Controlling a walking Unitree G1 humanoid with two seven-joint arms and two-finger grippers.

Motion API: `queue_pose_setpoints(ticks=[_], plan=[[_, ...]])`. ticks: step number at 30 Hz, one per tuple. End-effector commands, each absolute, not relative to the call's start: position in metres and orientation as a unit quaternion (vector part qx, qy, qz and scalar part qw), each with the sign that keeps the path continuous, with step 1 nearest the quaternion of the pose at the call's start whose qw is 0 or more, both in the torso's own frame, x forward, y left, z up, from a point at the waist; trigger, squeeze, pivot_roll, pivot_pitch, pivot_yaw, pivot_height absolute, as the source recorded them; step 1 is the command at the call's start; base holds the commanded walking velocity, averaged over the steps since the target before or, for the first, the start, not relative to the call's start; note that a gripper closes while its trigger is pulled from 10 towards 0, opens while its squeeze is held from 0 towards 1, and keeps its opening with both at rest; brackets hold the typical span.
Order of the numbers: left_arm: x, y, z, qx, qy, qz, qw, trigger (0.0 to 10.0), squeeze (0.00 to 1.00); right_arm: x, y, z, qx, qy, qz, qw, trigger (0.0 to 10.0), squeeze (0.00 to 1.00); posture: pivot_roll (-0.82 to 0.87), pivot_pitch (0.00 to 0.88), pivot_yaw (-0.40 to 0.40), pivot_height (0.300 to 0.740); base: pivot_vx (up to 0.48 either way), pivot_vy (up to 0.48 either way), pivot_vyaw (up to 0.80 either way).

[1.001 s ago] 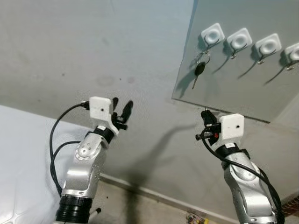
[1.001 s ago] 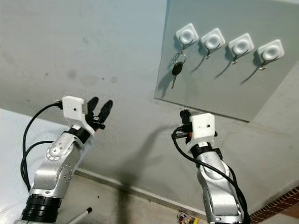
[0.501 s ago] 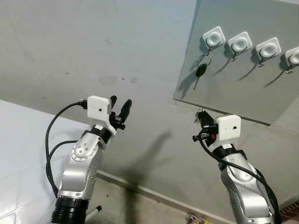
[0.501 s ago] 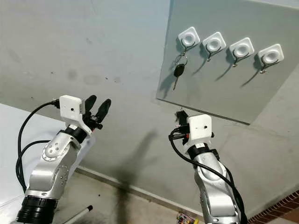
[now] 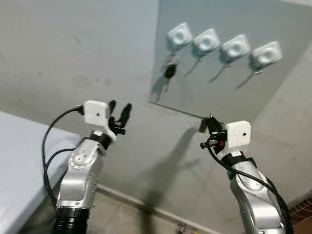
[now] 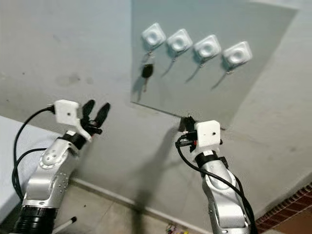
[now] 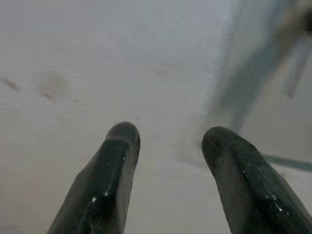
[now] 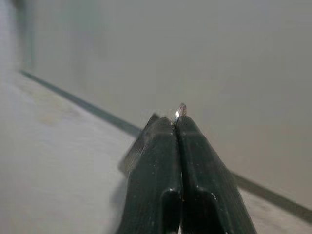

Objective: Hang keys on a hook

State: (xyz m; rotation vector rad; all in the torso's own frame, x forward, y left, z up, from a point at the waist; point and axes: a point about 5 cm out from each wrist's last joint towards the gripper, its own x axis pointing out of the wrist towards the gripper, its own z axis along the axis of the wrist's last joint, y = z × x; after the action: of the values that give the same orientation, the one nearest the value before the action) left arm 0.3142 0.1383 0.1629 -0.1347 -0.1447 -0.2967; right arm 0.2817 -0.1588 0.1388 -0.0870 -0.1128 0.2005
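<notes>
Four white hooks are counted in a row on a grey panel [image 5: 273, 92] fixed to the wall. One set of keys [image 5: 169, 70] hangs from the leftmost hook [image 5: 179, 35], a dark fob dangling below a metal ring. The other three hooks carry nothing.

The right gripper [image 8: 178, 113] is raised below the panel's lower edge, well apart from the hooks. Its fingers [image 8: 156, 161] are pressed together, and a small bright speck shows at their tips, part of a second key set held between them. The left gripper [image 5: 119, 113] is raised before the bare wall to the left of the panel, fingers spread with nothing between them.

Judged by appearance, the keys are light, hard and loosely jointed: the fob and blade will swing freely from the ring. The ring is thin and smooth, so likely to slip in a poor pinch. The better hold would be on the fob body, leaving the ring free to pass over a hook's prong.

Count: four hooks, two key sets, two grippers.
</notes>
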Motion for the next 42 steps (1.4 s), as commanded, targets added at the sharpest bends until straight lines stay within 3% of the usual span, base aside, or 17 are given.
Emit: queue_pose_setpoints(ticks=[1,9,25,34,42], plan=[[0.315,0.134,0.165,-0.067,-0.07,-0.155,0.983,10.0,0.0,0.283,-0.161,0.144,-0.043,-0.065,0.099,0.992,10.0,0.0,-0.13,0.003,-0.059,0.724,0.0,0.0,0.0],[0.317,0.133,0.172,-0.065,-0.074,-0.152,0.984,10.0,0.0,0.283,-0.157,0.148,-0.041,-0.07,0.116,0.99,10.0,0.0,-0.14,0.008,-0.056,0.724,0.0,0.0,0.0],[0.3,0.09,0.212,-0.015,-0.131,-0.326,0.936,10.0,0.0,0.285,-0.111,0.202,0.03,-0.153,0.254,0.955,10.0,0.0,-0.14,0.006,-0.049,0.724,0.0,0.0,0.0],[0.298,0.086,0.229,-0.03,-0.149,-0.342,0.927,10.0,0.0,0.293,-0.099,0.234,0.081,-0.193,0.28,0.937,10.0,0.0,-0.13,0.0,-0.048,0.724,0.0,0.0,0.0],[0.298,0.087,0.235,-0.056,-0.153,-0.339,0.926,10.0,0.0,0.297,-0.098,0.236,0.077,-0.194,0.288,0.935,10.0,0.0,-0.12,0.0,-0.054,0.724,0.0,0.0,0.0]])
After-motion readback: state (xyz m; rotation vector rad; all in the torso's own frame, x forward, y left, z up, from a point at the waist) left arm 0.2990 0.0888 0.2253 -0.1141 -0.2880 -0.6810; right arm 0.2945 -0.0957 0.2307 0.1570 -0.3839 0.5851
